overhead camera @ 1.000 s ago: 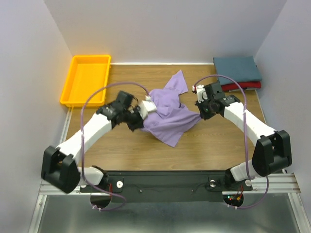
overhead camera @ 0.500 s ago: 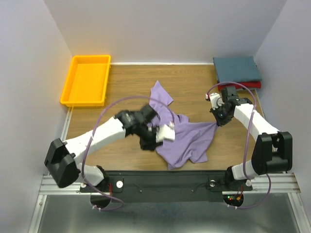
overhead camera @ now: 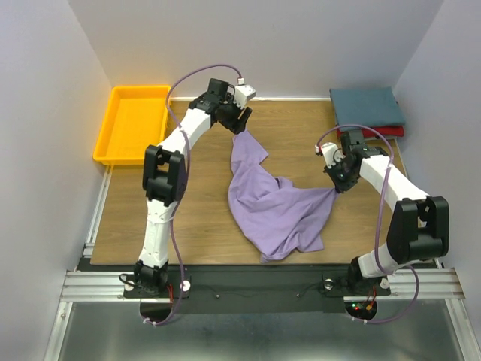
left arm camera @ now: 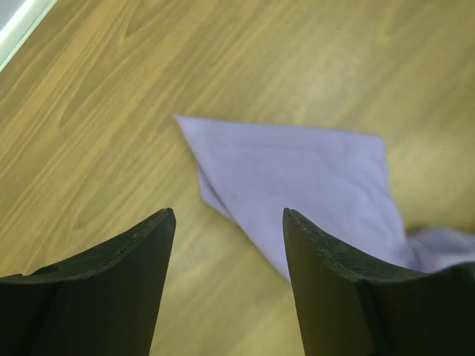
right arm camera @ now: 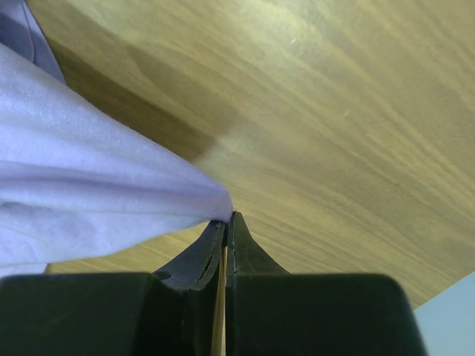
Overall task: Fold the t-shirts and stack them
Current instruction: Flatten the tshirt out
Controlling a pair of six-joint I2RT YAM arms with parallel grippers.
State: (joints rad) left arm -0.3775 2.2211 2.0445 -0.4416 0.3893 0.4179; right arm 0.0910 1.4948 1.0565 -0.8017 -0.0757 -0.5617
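Note:
The lavender t-shirt (overhead camera: 274,203) lies crumpled and stretched across the middle of the wooden table. One corner of it (left arm camera: 297,167) lies flat below my left gripper (overhead camera: 242,120), which hovers open over the shirt's far tip with nothing between its fingers (left arm camera: 326,282). My right gripper (overhead camera: 336,188) is shut on the shirt's right edge (right arm camera: 111,193), pulling it taut. A dark teal t-shirt (overhead camera: 366,107) sits folded on a red one (overhead camera: 385,133) at the back right corner.
A yellow-orange tray (overhead camera: 134,124) stands at the back left corner. White walls close in the table on three sides. The left arm (overhead camera: 169,162) reaches far across the table toward the back.
My left gripper let go of the lavender shirt, opened, and swung from the near middle to the back of the table. The shirt's far corner now lies laid out. The right gripper moved a little to the right and down.

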